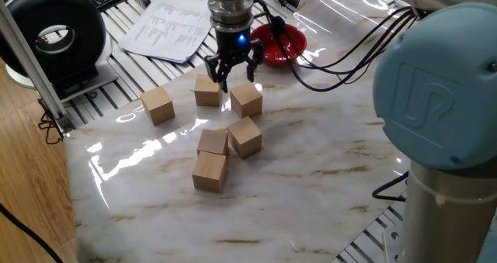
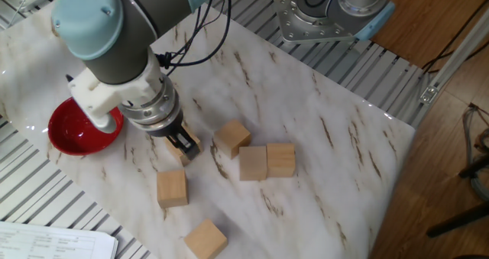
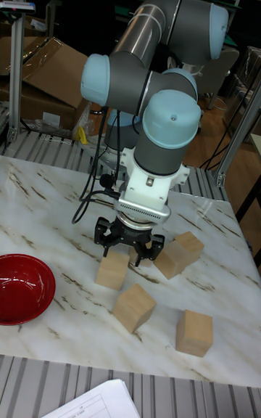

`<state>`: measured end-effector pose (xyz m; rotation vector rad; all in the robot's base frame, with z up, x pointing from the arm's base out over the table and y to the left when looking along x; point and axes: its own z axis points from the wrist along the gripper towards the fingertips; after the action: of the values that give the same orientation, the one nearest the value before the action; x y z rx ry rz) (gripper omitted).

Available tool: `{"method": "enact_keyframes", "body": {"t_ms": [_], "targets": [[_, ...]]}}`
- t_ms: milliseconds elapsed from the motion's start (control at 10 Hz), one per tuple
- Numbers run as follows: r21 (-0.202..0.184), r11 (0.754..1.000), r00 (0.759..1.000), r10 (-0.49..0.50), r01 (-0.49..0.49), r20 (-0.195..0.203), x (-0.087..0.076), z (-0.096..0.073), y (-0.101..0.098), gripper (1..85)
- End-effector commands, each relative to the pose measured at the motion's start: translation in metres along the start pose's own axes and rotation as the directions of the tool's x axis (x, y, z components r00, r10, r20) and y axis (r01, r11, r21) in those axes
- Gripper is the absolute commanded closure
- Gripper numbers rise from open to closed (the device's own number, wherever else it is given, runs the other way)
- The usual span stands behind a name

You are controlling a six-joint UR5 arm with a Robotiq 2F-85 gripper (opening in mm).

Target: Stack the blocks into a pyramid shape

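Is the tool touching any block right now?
Cannot tell. In one fixed view the tool hangs open between two blocks, its tips overlapping their edges; no view plainly shows contact or a gap.

I count six wooden blocks on the bench, all single-layer, none stacked. I count one red bowl. I have one hand.

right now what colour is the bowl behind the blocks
Glossy red round bowl; clearest in the tall fixed view.
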<state>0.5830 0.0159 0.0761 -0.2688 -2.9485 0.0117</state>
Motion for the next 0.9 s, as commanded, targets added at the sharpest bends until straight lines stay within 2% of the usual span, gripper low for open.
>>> {"method": "enact_keyframes", "body": {"t_ms": [0,100,500,800], "targets": [[0.014,0.999,0.999,0.03,-0.03,-0.03,0.005,-0.002,-0.007,19.7],[0.025,0.999,0.999,0.025,-0.024,-0.034,0.006,-0.001,-0.009,19.7],[-0.011,0.999,0.998,0.044,-0.045,-0.039,0.006,0.002,0.006,19.7],[0.004,0.999,0.999,0.037,-0.037,-0.031,0.0,0.006,0.005,20.0]]}}
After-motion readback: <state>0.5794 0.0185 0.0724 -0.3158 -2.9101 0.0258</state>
